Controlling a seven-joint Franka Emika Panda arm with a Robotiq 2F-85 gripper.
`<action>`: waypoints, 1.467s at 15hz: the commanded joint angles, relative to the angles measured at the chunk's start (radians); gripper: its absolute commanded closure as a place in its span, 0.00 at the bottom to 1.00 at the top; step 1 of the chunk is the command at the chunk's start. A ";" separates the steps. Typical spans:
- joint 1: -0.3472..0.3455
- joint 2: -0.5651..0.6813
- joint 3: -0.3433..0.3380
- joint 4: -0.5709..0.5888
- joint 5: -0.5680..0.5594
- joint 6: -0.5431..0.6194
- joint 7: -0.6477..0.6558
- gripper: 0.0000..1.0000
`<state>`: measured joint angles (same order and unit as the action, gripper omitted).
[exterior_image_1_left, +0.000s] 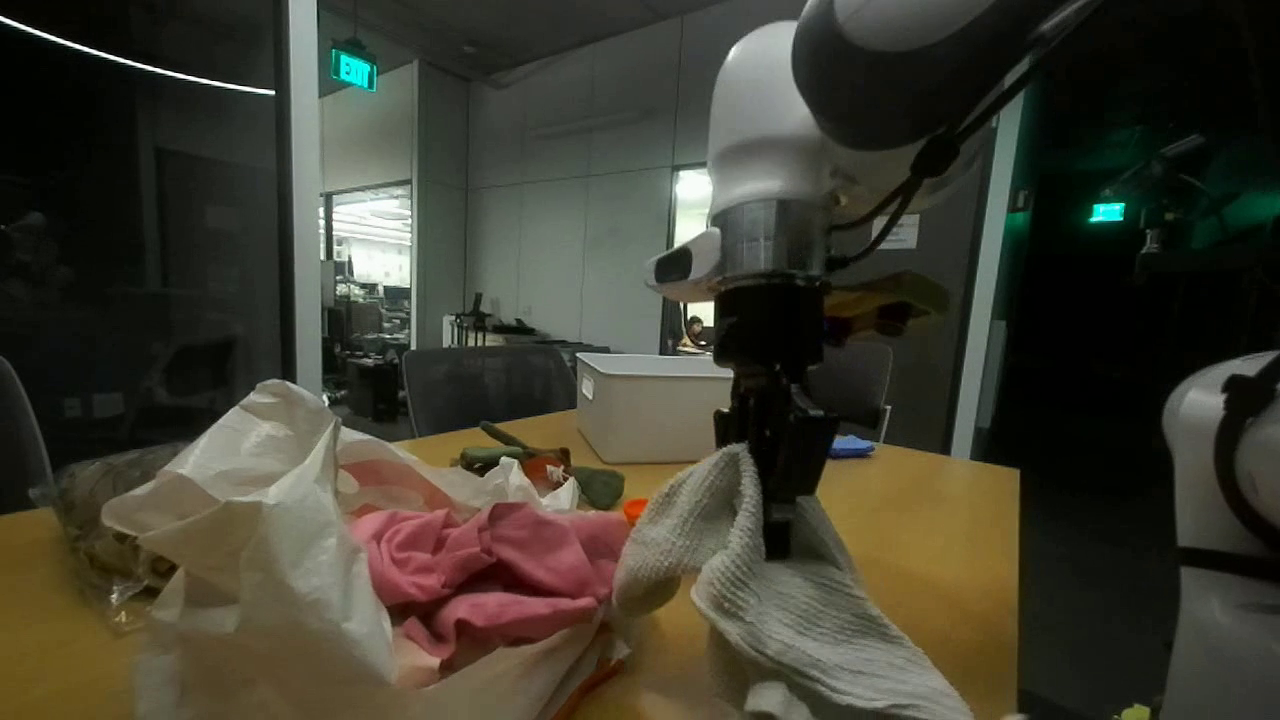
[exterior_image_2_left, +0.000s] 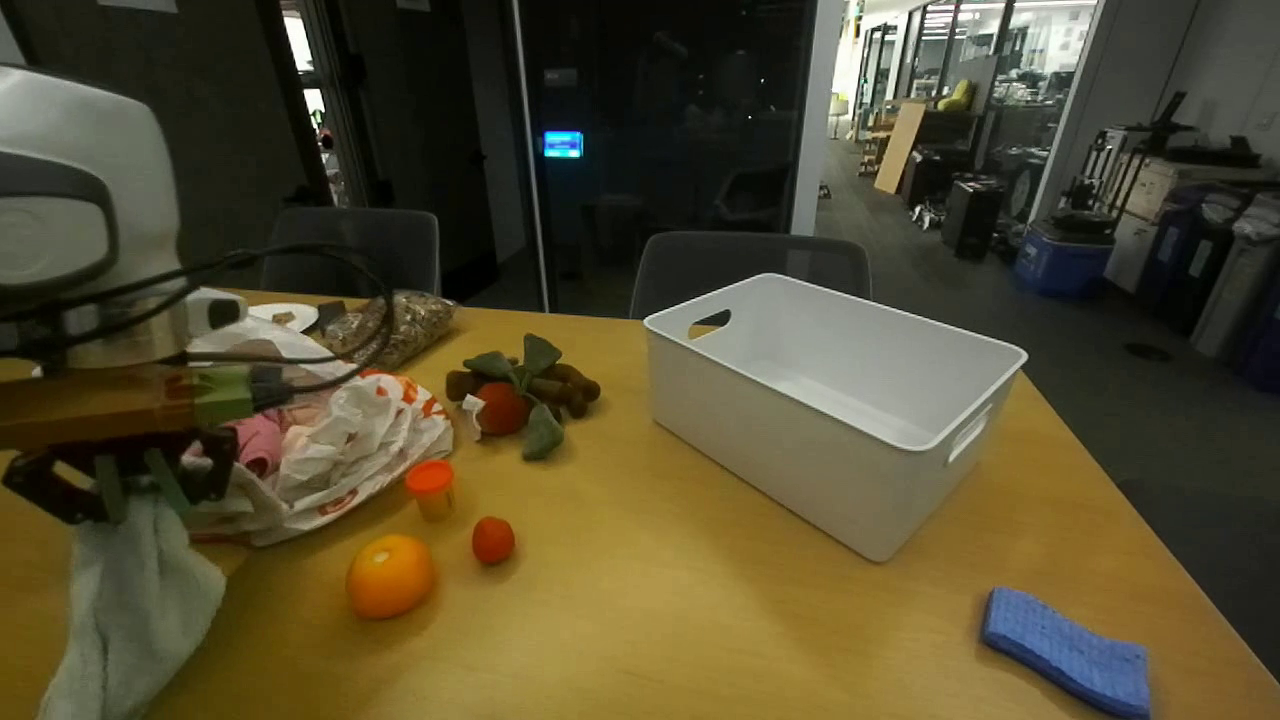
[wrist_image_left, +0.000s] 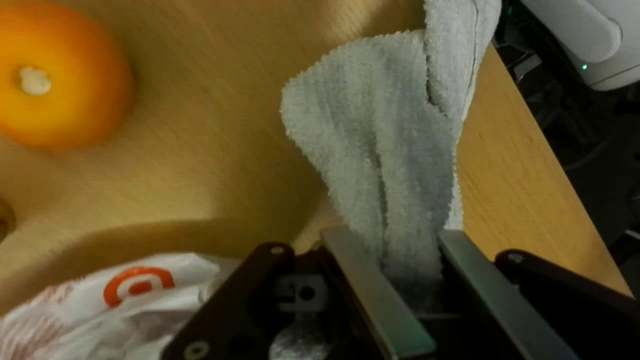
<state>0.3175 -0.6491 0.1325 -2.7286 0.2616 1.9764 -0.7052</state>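
Observation:
A pale grey ribbed towel (wrist_image_left: 380, 125) is pinched between the pads of my gripper (wrist_image_left: 392, 235); its folds run out past the fingertips in the wrist view. In both exterior views the towel (exterior_image_1_left: 820, 630) hangs below the gripper (exterior_image_2_left: 140, 500). Whether its lower end rests on the table cannot be made out. Beside the towel lies a white plastic bag (exterior_image_1_left: 270, 540), its red logo showing in the wrist view. Pink cloth (exterior_image_1_left: 490, 570) bulges from the bag's mouth. An orange fruit (wrist_image_left: 65, 85) sits on the table at the wrist view's upper left.
A white bin (exterior_image_2_left: 770, 450) stands on the table, with a blue cloth (exterior_image_2_left: 1070, 650) near the edge. Between bin and bag are a plush toy (exterior_image_2_left: 560, 385), an orange-lidded jar (exterior_image_2_left: 430, 495) and a small red tomato (exterior_image_2_left: 493, 540). Behind the bag lies a clear filled bag (exterior_image_2_left: 410, 325).

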 joint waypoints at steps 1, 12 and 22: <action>0.066 -0.095 0.053 0.036 -0.036 0.064 0.099 0.95; 0.082 0.027 0.165 0.276 -0.322 0.322 0.297 0.95; 0.155 0.233 0.190 0.368 -0.343 0.456 0.297 0.95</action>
<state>0.4213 -0.4905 0.3703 -2.3889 -0.1217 2.3818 -0.3668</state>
